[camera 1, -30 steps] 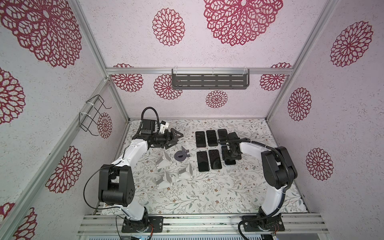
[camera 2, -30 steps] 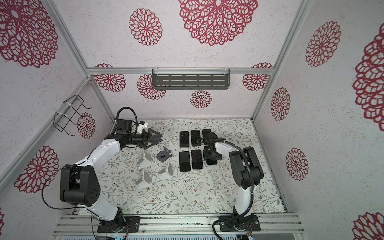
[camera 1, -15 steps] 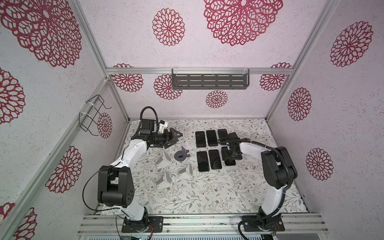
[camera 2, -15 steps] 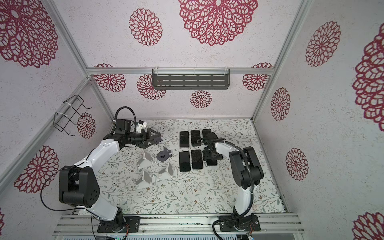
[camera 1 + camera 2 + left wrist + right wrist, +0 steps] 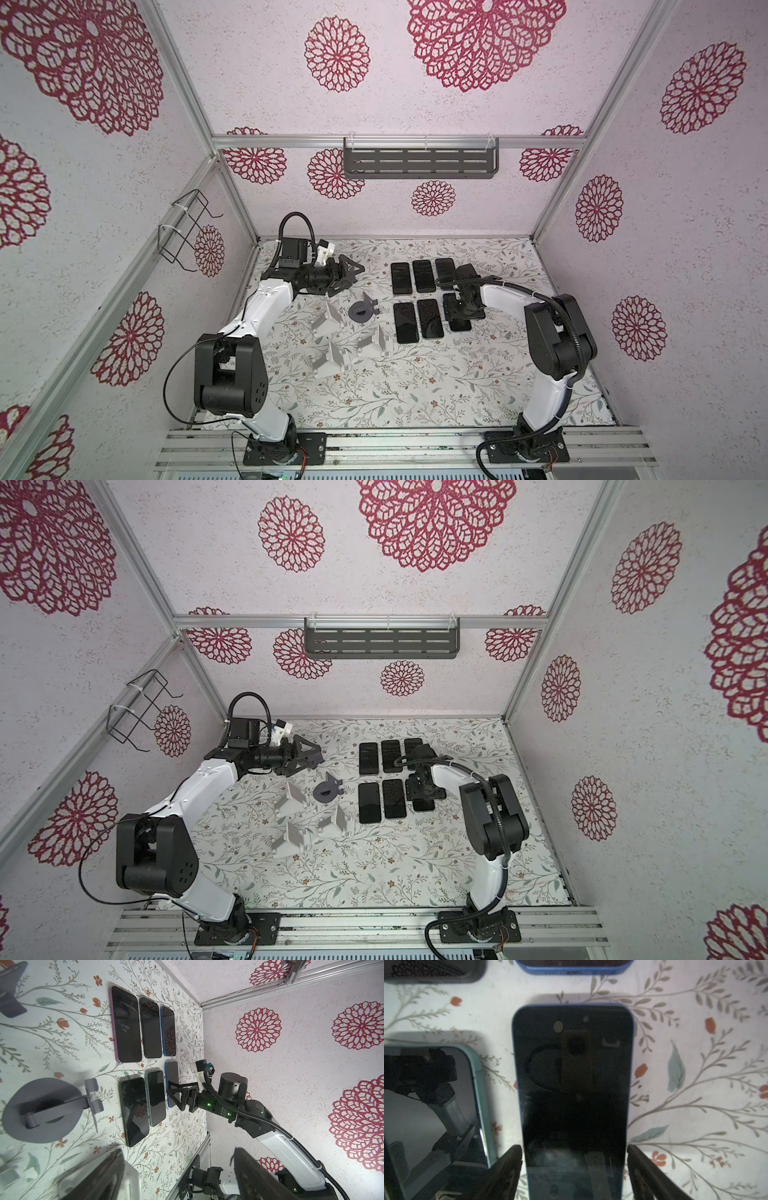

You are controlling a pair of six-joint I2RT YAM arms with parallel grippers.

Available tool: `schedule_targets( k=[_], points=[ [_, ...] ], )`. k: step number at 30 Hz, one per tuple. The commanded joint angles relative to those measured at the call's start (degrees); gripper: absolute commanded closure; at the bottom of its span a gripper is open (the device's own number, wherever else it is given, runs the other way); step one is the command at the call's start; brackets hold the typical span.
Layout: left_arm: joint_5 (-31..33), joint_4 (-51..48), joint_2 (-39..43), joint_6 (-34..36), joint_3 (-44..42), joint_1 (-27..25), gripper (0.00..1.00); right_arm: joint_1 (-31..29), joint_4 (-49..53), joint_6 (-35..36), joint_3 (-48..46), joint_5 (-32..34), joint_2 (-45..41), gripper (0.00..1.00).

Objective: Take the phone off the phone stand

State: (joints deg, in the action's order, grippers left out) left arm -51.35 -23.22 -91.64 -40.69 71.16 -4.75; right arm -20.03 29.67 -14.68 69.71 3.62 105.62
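Three white angular plastic stands (image 5: 334,360) nearest, just before dark grey round-based phone stand (image 5: 360,311). Well right of it, blue-rimmed glossy black phone (image 5: 571,1084) flat on floral mat (image 5: 415,374); right gripper (image 5: 574,1147) straddles it, jaws spread. Beyond stand, left gripper (image 5: 352,277) gapes wide.

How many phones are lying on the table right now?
6. Three lie in the far row: purple phone, dark phone, blue phone. Three lie in the near row: black phone, teal phone, and a second blue phone, straddled by the open right gripper. None seems hidden.
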Motion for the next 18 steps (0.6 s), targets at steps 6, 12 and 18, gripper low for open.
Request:
schedule_targets(
  k=[6,12,18],
  points=[
    [4.94,-0.38,5.53,4.09,0.10,1.49,0.12,0.82,-0.27,1.88,-2.25,2.52,-15.11,0.18],
    [26.02,-0.82,18.14,14.50,-2.51,1.41,0.09,5.27,-7.74,5.48,-11.10,6.00,-23.72,0.17],
    [56.93,3.09,32.50,18.45,-13.90,1.47,0.03,10.81,-17.21,6.15,-18.80,6.67,-27.31,0.01]
  ],
)
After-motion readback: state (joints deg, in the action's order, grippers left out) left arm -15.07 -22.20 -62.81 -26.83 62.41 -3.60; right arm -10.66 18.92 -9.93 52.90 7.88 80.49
